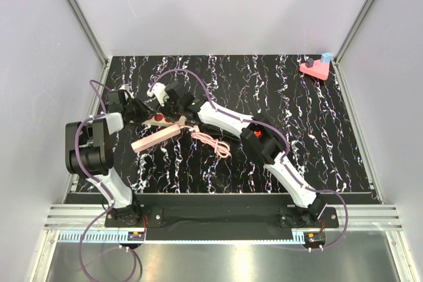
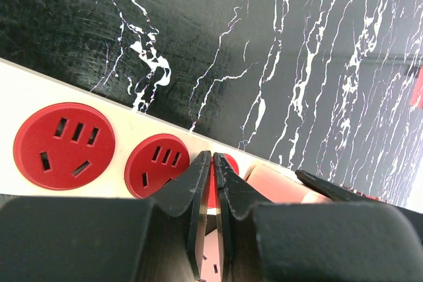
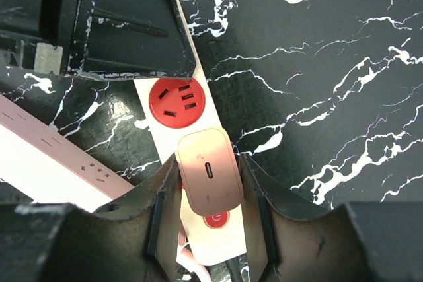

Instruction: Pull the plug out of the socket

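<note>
The black, white-veined worktop (image 1: pixel 297 117) carried everything. The left arm (image 1: pixel 89 146) stood folded at the left edge. The right arm (image 1: pixel 277 156) stretched diagonally from its base toward the left-centre, so both wrists met over the same spot.

A long pink power strip (image 1: pixel 155 138) lay slanted on the left-centre of the worktop. Just behind it, beneath the two wrists, lay the socket (image 2: pixel 119 127), a cream bar. A pink cable (image 1: pixel 215 144) lay in loose loops on the worktop to the right of the two strips. Well apart, in the far right corner, sat a pink triangular block (image 1: pixel 315 68) with a small blue piece (image 1: pixel 326 57) standing on it.

The right hand (image 3: pixel 207 163) was clenched on the plug (image 3: pixel 206 189), a rounded pink block seated in the socket, with one finger against each of its long sides. The left hand (image 2: pixel 212 158) hung over the socket next to the plug. Its fingers were drawn almost together with only a thin slit between them, and the tips sat at the socket's face. Whether they pinched anything could not be told.

Two round red outlets (image 2: pixel 64 146) showed uncovered on the socket in the left wrist view. The right wrist view showed one outlet just beyond the plug. On the plug's near side a small red button (image 3: pixel 215 218) peeked out on the cream face. A narrow slot-shaped port (image 3: pixel 209 171) marked the middle of the plug's top.
</note>
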Robot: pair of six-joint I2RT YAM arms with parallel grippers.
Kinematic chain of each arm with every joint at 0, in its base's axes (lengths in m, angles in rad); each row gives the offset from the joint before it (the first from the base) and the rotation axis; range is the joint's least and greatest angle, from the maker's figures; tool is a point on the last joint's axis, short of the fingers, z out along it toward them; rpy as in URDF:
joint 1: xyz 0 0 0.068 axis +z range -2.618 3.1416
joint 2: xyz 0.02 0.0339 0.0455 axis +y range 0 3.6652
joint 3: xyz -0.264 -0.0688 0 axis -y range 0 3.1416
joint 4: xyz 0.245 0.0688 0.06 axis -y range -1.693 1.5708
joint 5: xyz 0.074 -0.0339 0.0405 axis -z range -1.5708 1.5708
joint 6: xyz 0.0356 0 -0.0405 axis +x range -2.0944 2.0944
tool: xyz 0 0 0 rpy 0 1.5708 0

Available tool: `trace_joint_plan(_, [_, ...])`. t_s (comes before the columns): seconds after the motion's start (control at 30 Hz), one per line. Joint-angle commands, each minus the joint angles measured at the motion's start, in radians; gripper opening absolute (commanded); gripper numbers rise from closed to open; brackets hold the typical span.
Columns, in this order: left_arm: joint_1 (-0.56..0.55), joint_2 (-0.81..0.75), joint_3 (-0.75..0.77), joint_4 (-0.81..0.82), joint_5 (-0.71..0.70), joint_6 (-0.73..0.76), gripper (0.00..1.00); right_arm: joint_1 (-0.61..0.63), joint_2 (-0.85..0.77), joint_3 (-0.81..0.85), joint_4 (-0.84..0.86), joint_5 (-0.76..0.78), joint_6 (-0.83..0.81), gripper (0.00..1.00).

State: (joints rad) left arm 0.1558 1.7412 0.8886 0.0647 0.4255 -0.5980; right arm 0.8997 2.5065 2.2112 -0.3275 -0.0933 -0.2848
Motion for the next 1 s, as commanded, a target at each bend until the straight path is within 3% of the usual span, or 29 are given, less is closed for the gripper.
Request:
trace_joint_plan(0.0, [-0.002,0.031,-0.022,-0.114,-0.106,0.056,0.14,0.018,-0.190,0.007,0.280,0.060,-0.005,0.00])
trace_joint_plan(0.27, [-0.002,0.032,-0.023,-0.115,-0.106,0.058,0.13,0.016,-0.178,0.074,0.289,0.070,0.009,0.00])
trace_joint_plan(0.57, [-0.004,0.032,-0.022,-0.118,-0.108,0.060,0.13,0.018,-0.130,0.297,0.191,0.047,-0.004,0.00])
trace_joint_plan(0.9, [-0.004,0.038,-0.014,-0.121,-0.106,0.060,0.13,0.016,-0.181,0.167,0.200,0.050,0.001,0.00])
trace_joint_plan(0.97, [-0.004,0.040,-0.010,-0.128,-0.102,0.063,0.18,0.016,-0.182,0.122,0.214,0.052,-0.002,0.00])
